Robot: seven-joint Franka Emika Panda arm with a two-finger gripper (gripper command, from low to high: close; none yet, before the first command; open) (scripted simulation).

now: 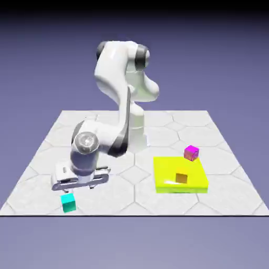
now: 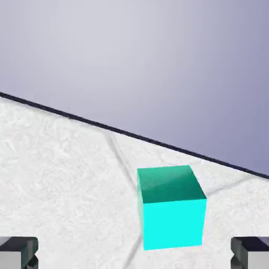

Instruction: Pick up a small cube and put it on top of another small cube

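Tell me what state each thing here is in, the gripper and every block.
Gripper: open, nothing between its fingertips
Turquoise cube: resting on the table, not held
Orange-brown cube: on the yellow slab
Yellow slab: lying flat
Magenta cube: near the slab's far edge

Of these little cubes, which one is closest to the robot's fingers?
The turquoise cube, near the table's front edge on the exterior view's left; the magenta and orange-brown ones are over on the right.
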